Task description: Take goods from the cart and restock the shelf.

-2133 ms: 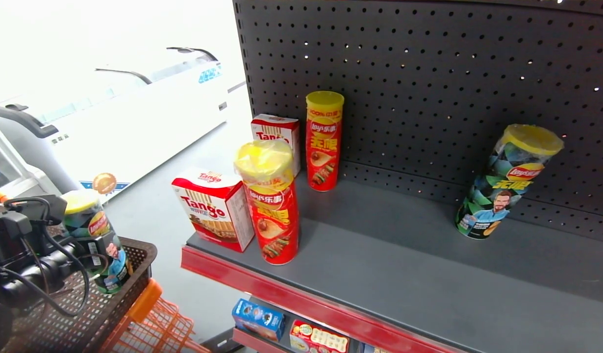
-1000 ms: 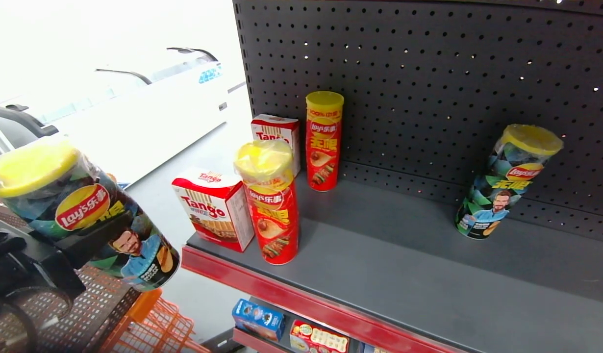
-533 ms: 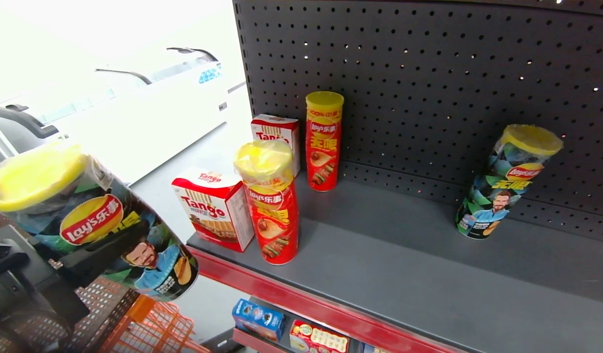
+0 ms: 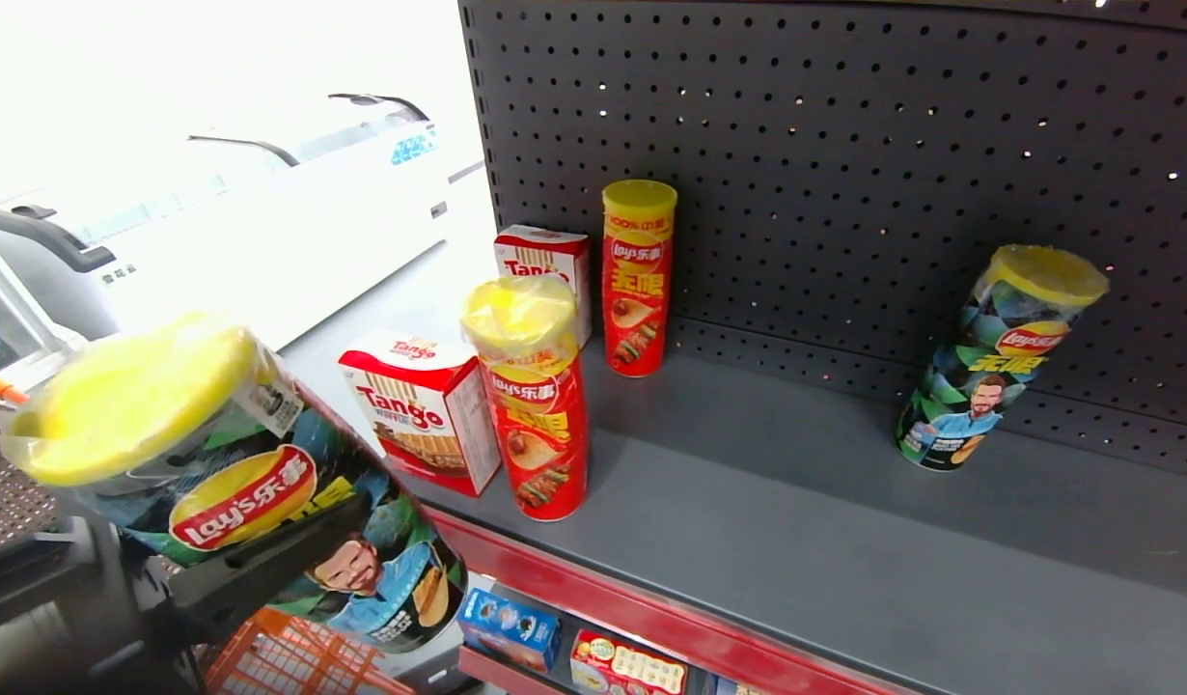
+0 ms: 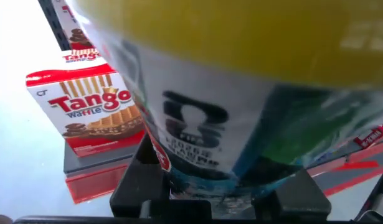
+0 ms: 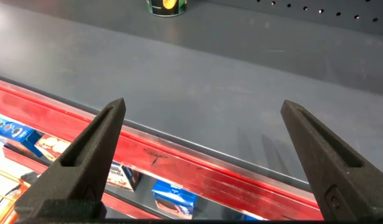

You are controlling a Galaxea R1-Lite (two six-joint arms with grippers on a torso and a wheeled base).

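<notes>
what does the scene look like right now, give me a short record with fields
left gripper: shut on green chip can, can tilted, left of the shelf's front corner
right gripper: open, empty, above the shelf front edge
on shelf: two red chip cans, two wafer boxes, second green can at the right by the back panel
below held can: orange cart

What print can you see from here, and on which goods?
Wording deliberately not quoted.
Held green can: red oval logo, yellow characters.
Shelf green can: same logo.
Front red can, rear red can: logo, yellow characters.
Front wafer box, rear wafer box: red lettering.
Lower-shelf packets: too small.
</notes>
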